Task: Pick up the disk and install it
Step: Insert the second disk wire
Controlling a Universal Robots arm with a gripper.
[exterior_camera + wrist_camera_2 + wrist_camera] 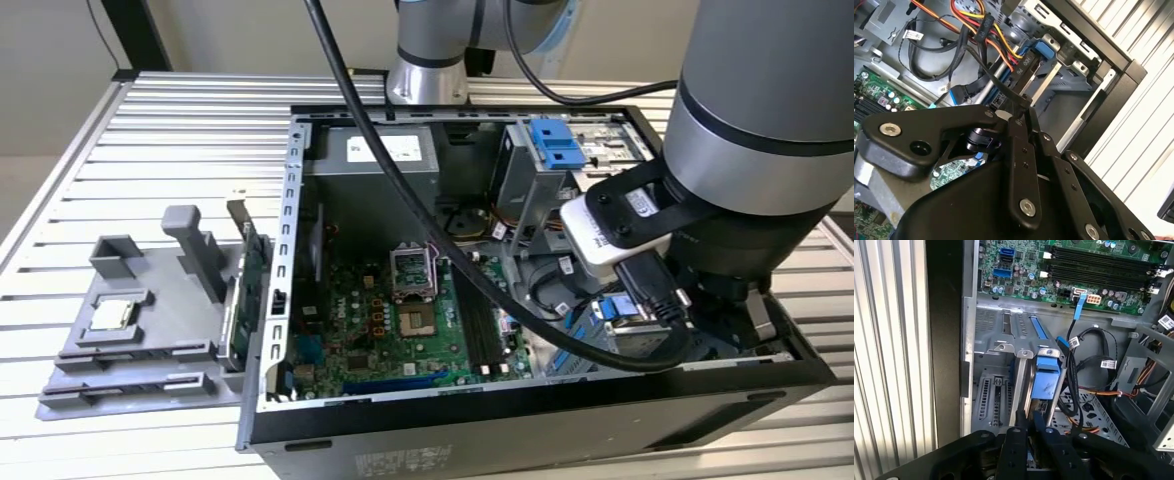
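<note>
You are looking at an open case [400, 440] lying on a slatted table [174, 110], with the arm [761, 120] reaching down into the corner at the exterior view's right. The green board [400, 330] is covering part of the case floor, and a grey tray [147, 330] is sitting on the table beside the case, at the exterior view's left. In the first wrist view, the disk [1046, 382] is standing on edge in the metal bay [999, 390], its blue rail showing on top, with black cables [1089, 365] running just beside it. Your gripper [1029, 422] is pinching the disk's near edge, fingers [1018, 421] pressed close together on it; in the second wrist view the fingers [1019, 107] are likewise meeting at a narrow tip.
</note>
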